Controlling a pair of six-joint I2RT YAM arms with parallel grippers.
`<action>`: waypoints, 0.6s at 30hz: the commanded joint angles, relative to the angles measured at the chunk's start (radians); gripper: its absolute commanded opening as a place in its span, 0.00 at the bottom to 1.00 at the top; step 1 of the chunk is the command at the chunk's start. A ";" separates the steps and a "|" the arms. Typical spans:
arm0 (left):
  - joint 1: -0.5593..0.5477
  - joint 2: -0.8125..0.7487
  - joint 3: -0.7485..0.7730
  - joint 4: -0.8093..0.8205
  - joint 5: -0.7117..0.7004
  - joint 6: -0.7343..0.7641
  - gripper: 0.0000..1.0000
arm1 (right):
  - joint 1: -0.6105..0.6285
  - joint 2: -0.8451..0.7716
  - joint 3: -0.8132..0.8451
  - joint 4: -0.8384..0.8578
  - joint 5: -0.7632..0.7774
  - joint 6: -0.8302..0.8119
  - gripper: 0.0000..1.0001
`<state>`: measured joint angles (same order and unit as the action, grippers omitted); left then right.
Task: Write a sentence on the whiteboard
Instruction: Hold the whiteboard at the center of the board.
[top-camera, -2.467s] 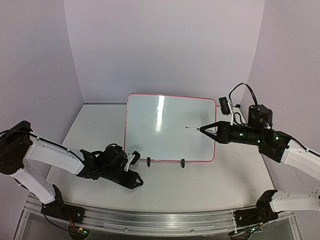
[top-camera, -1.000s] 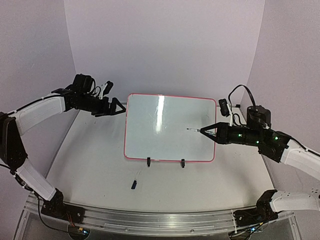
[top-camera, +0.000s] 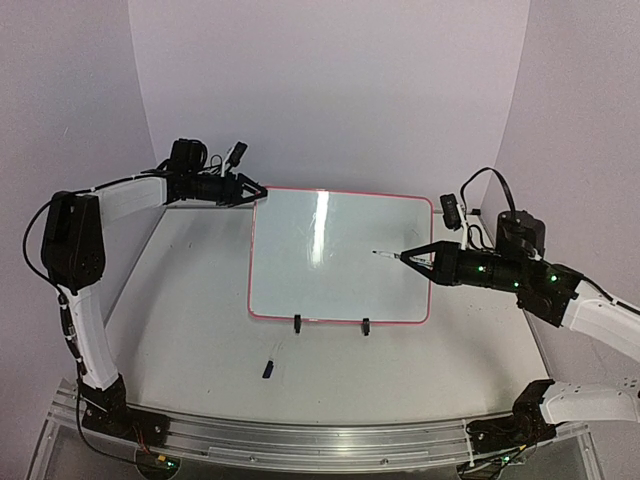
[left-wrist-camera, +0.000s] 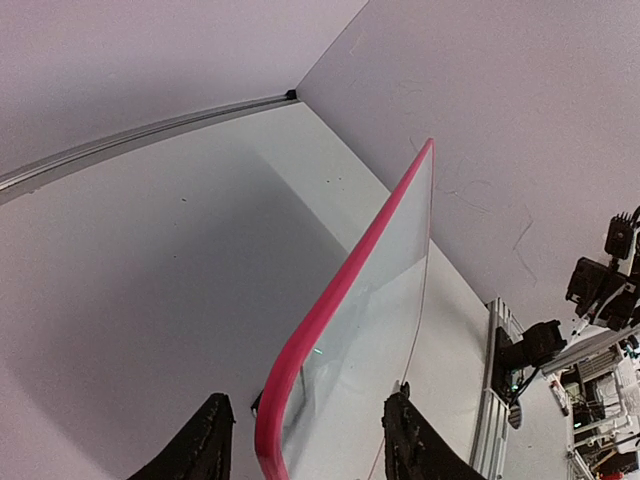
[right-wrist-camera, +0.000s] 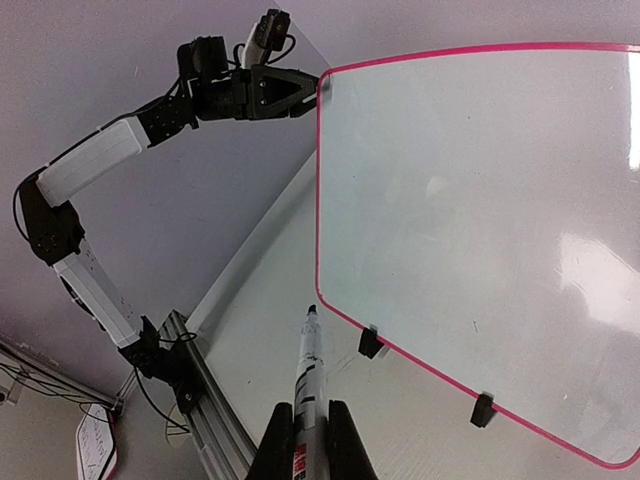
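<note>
Got the whiteboard (top-camera: 340, 255) standing mid-desk (top-camera: 180, 320) on two black clip feet (top-camera: 297, 322), leaning back a bit. Seeing the left pincer (top-camera: 258, 190) at its top-left corner, partway wide and straddling the red rim. Can't tell if it's touching. Right pincer (top-camera: 418, 258) clamped tight on a marker (top-camera: 386, 256) aimed at the board's right side. Also spotting a small dark bit (top-camera: 269, 369) on the desk before the feet, too tiny to identify. Plain pale walls (top-camera: 330, 90) all round.
</note>
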<state>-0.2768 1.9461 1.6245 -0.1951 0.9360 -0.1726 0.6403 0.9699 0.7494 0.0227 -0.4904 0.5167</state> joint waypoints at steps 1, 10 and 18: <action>0.005 0.021 0.069 0.049 0.107 -0.003 0.46 | 0.009 -0.016 -0.002 0.047 -0.011 0.009 0.00; 0.008 0.036 0.056 0.064 0.199 0.017 0.23 | 0.012 -0.026 -0.003 0.048 -0.011 0.014 0.00; 0.008 -0.031 -0.057 0.089 0.248 0.053 0.00 | 0.016 -0.029 -0.006 0.048 -0.011 0.016 0.00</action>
<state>-0.2634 1.9839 1.6173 -0.1371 1.1687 -0.1898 0.6468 0.9569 0.7494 0.0341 -0.4911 0.5270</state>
